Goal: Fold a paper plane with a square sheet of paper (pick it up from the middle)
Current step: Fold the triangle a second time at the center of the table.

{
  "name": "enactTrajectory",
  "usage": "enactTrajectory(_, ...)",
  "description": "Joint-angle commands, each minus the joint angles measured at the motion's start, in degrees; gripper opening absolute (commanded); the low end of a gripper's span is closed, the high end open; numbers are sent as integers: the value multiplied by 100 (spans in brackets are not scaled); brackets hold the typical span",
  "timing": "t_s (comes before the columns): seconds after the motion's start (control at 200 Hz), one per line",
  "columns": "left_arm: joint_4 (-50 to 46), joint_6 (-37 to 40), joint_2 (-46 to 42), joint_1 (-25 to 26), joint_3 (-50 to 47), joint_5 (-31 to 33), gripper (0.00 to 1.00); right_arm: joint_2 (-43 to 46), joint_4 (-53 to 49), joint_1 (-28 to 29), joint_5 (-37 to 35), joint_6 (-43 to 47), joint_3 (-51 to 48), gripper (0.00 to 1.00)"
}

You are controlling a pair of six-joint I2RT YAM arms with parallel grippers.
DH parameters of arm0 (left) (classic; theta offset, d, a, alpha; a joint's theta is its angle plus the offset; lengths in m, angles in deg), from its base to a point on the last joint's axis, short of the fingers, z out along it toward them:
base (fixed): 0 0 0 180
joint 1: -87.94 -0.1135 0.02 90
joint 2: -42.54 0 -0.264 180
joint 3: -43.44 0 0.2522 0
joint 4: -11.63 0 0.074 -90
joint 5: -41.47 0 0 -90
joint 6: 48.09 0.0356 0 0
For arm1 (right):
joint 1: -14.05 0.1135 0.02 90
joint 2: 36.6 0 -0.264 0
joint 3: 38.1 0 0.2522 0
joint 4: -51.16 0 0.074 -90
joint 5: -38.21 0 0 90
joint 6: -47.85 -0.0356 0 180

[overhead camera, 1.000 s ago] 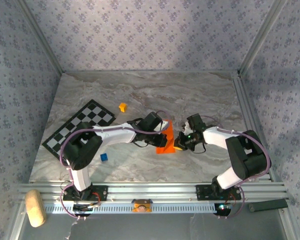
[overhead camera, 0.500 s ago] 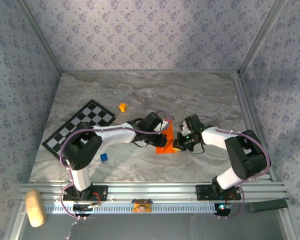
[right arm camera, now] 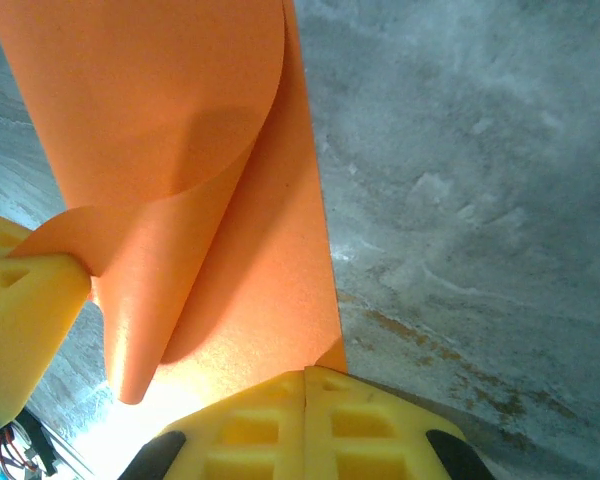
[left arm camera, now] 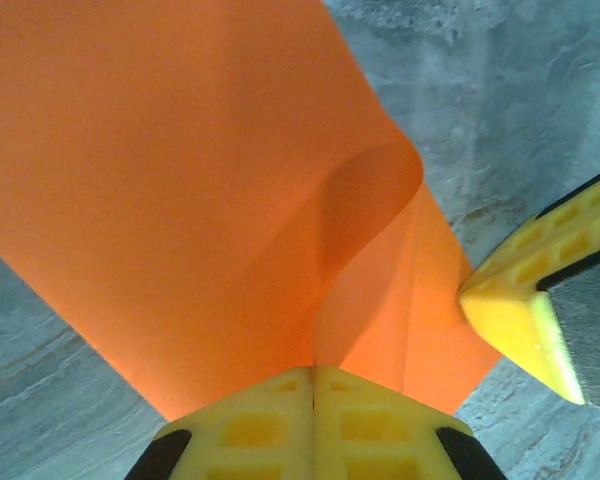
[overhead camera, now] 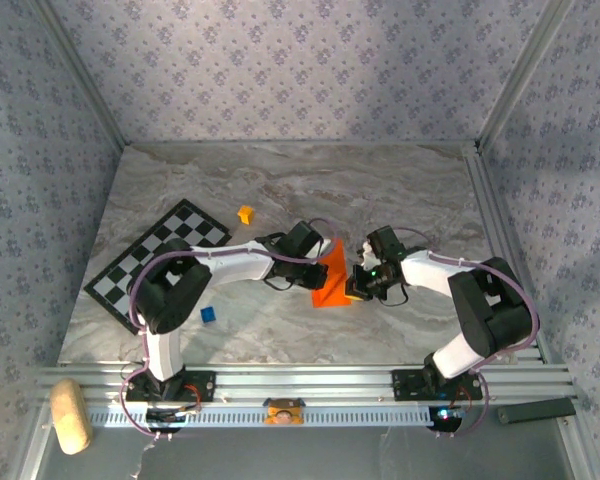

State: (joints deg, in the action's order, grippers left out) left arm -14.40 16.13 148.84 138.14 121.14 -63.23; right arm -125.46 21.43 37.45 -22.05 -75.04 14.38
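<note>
Paper: the square sheet of paper (overhead camera: pixel 332 282) is at mid-table, held between the two grippers. It is partly folded, and one flap curls over in a rounded bulge above the flatter layer.
Left gripper: the left gripper (left arm camera: pixel 313 415) has its yellow pads pressed together, pinching the sheet's near edge where the layers meet.
Right gripper: the right gripper (right arm camera: pixel 305 420) has its pads closed tight on a corner of the paper. Its tip touches the sheet's right edge in the left wrist view.
Change: compared with a second ago, the right gripper sits slightly further left. The left arm (overhead camera: pixel 170 295) has its elbow drawn in and higher. The paper is in nearly the same spot.
Table: the marble table (overhead camera: pixel 400 190) has a yellow-orange cube (overhead camera: pixel 245 214), a blue cube (overhead camera: pixel 208 315) and a checkered board (overhead camera: pixel 155 262), all lying left of the paper and well apart from it.
</note>
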Motion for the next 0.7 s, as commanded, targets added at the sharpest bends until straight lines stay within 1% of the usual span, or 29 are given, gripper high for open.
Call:
enactTrajectory(0.0,-156,183,81,-36,191,121,1,-158,-277,33,-329,124,17,1)
enactTrajectory(0.695,-590,442,211,-38,415,683,3,-211,-376,63,-355,124,75,1)
